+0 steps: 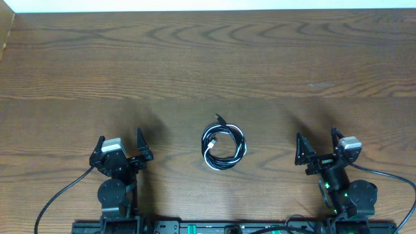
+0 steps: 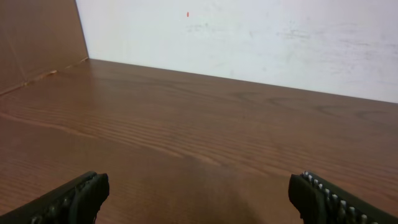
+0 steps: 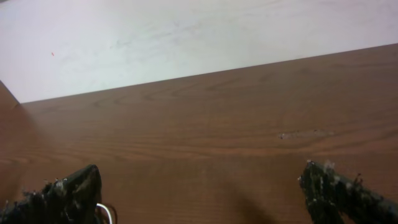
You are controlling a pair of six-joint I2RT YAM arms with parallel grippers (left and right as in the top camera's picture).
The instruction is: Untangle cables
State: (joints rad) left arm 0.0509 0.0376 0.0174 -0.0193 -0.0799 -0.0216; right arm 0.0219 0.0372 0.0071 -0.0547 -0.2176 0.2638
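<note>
- Brown wood-grain counter (image 1: 208, 58) fills your overhead view, with a pale wall (image 2: 249, 37) along its far edge.
- Your cables (image 1: 223, 147) lie mid-counter in one small coil, black and white strands looped together, a plug end poking out on the far side.
- Left gripper (image 1: 119, 138) and right gripper (image 1: 316, 134) both stand wide open, holding nothing, well apart from the coil on either side.
- You can't make out how the strands cross at this size.

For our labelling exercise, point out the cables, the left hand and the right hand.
cables (image 1: 208, 148), overhead view, left side of the coil.
left hand (image 1: 119, 135), overhead view, midway between its fingertips.
right hand (image 1: 316, 134), overhead view, midway between its fingertips.
</note>
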